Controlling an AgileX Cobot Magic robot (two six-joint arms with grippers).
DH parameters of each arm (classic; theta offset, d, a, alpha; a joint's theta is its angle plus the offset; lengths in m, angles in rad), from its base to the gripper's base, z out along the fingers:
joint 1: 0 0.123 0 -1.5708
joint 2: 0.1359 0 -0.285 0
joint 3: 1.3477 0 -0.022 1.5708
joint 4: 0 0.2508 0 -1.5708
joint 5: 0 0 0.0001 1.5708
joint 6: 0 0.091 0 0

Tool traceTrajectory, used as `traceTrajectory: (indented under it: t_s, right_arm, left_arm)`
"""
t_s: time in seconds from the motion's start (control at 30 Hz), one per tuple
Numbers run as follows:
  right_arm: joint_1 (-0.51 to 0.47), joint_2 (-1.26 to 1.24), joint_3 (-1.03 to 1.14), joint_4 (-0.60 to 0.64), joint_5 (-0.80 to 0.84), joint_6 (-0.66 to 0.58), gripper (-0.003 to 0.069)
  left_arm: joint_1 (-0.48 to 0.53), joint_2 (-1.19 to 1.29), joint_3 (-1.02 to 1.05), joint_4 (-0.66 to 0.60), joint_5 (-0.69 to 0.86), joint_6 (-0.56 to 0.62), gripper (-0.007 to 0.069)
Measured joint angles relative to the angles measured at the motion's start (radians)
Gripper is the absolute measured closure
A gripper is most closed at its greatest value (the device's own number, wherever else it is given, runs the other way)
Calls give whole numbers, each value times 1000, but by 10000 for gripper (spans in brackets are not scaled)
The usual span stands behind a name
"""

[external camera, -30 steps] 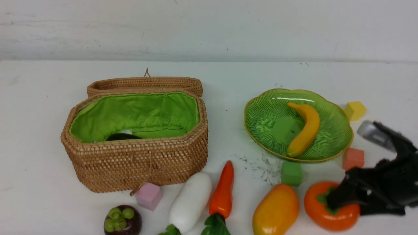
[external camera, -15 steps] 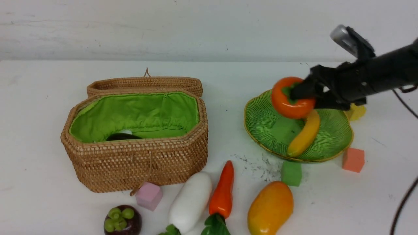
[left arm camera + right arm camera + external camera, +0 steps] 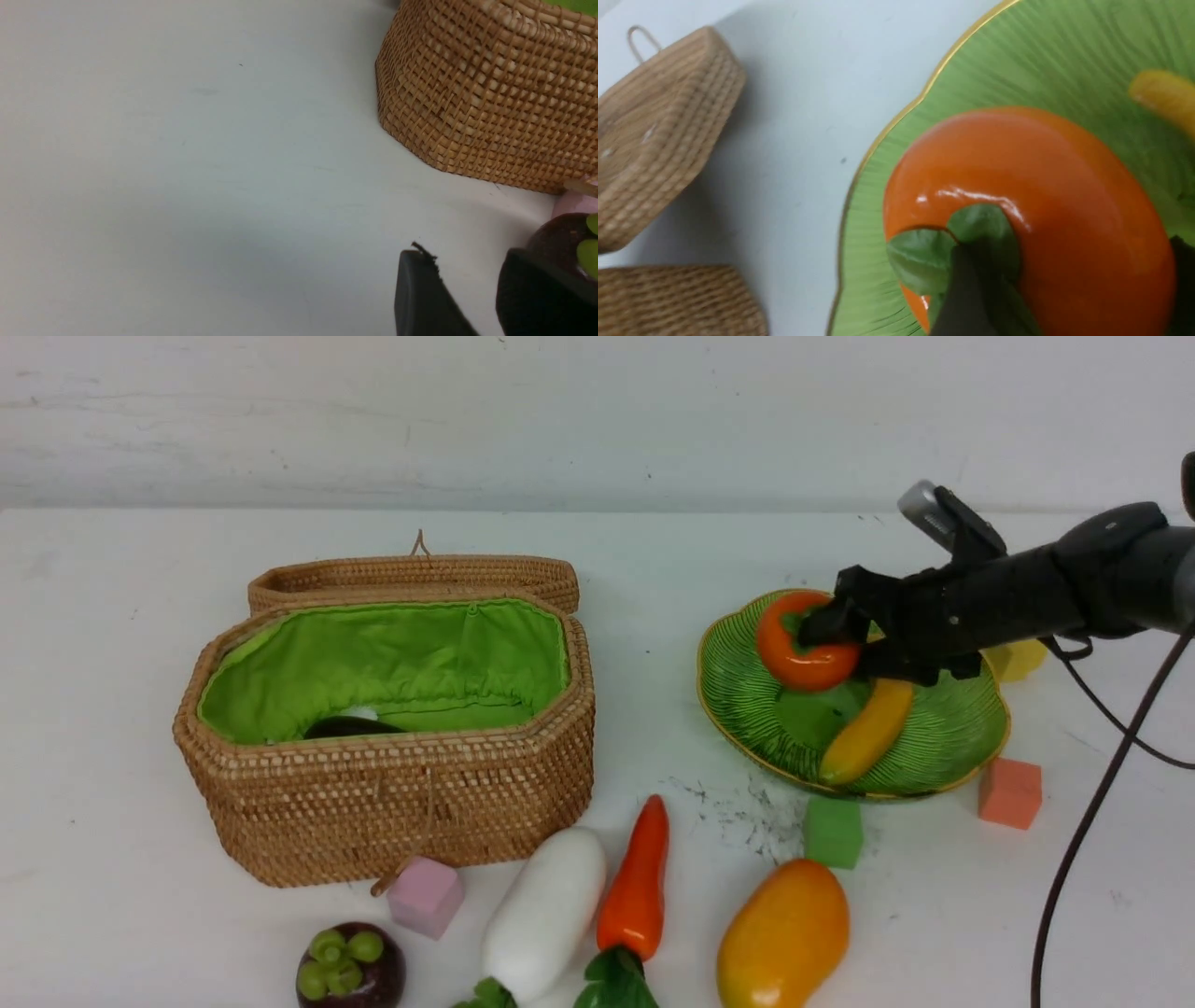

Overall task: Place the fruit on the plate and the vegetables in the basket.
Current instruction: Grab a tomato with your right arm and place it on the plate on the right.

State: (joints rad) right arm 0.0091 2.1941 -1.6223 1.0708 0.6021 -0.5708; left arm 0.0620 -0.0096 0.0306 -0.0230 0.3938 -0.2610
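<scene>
The left fingers (image 3: 416, 303) stand partly apart above the bare counter (image 3: 187, 186) with nothing between them. The mangosteen (image 3: 350, 966) is just beside one of them. Rightward from it along the counter's near edge lie the white radish (image 3: 544, 915), the carrot (image 3: 637, 887) and the mango (image 3: 782, 936). A pink cube (image 3: 426, 896) sits just in front of the basket (image 3: 392, 803), and a green cube (image 3: 833, 832) is just before the plate (image 3: 747, 700), with an orange cube (image 3: 1009, 792) further right. The basket stands open on the left. The eggplant (image 3: 347, 727) lies inside on the green lining, and the lid (image 3: 415, 577) is folded back behind. The plate holds the banana (image 3: 868, 733). The right fingers (image 3: 826, 623) are clamped on the persimmon (image 3: 801, 658) at its calyx, over the plate's far left part. I cannot tell whether it touches the glass. A yellow cube (image 3: 1019, 660) shows behind the arm.
</scene>
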Motion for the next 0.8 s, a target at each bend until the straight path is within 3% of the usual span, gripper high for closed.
traceTrajectory:
  t_s: [0.33, 0.57, 0.8]
  right_arm:
    - [35, 1, -10, 0, 33, -22, 146]
    - [36, -37, -10, -63, 94, -23, -17]
    - [36, -160, -10, -197, 222, 19, -2]
  left_arm:
    - [0, 0, 0, 0, 0, 0, 386]
    - [0, 0, 0, 0, 0, 0, 386]
    - [0, 0, 0, 0, 0, 0, 386]
